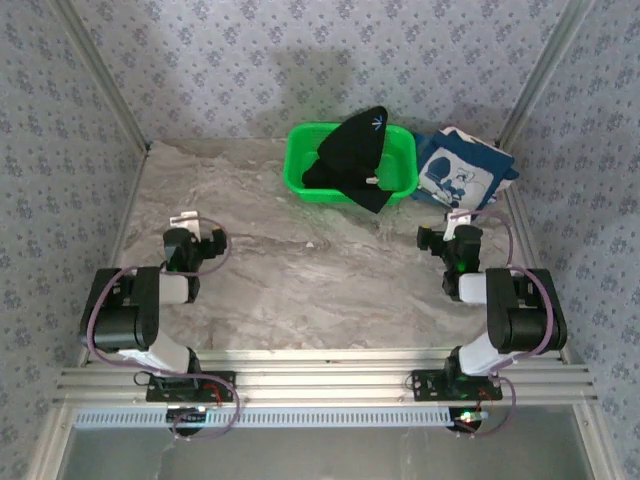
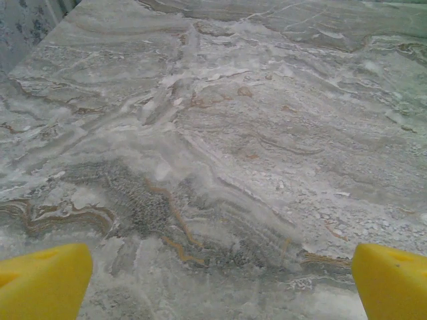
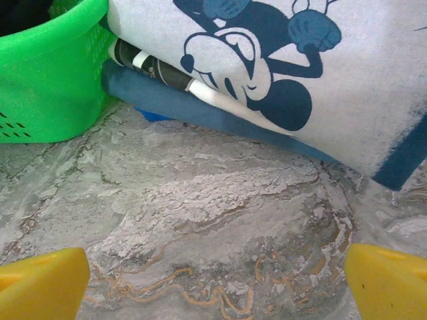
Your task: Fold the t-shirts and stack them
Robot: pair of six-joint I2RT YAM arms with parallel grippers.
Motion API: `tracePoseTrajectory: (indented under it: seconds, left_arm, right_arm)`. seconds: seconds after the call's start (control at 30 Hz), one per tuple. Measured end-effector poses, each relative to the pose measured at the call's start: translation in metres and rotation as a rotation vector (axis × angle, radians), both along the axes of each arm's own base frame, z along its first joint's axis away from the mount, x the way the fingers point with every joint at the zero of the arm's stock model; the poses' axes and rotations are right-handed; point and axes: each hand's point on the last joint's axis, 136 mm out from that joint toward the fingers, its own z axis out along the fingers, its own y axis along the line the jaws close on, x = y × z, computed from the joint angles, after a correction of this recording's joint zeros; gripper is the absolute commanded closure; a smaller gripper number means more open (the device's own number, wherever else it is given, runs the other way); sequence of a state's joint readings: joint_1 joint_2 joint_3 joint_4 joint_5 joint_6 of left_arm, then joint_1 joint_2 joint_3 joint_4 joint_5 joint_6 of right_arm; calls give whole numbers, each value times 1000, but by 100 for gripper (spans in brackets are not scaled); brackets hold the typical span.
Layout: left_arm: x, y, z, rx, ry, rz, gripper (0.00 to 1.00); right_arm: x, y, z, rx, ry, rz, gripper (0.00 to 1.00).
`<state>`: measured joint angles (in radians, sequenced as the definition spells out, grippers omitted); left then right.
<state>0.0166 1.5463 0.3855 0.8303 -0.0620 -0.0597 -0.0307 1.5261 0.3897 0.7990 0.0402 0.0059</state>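
as it drapes the basket (image 1: 296,165), black t-shirt (image 1: 352,155) peaks rearward.

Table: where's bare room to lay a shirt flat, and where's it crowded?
Bare: the table between the left gripper and the right gripper, plus the far-left corner. Crowded far centre-right: green basket holding the black t-shirt, navy t-shirt beside it.

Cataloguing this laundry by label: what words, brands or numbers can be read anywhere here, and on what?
No readable text anywhere.
Black t-shirt: a small white mark, too small to read.
Blue t-shirt: a white cartoon print, picture without words.
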Motion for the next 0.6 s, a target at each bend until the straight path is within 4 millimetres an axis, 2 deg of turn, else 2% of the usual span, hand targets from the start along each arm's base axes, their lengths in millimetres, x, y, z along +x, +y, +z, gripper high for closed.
tracePoseTrajectory:
  seconds: [0.6]
  left_arm:
    - [0,3,0,7,0,17,0]
  right_arm:
    - [0,-2,1,-4,-6,-9,0]
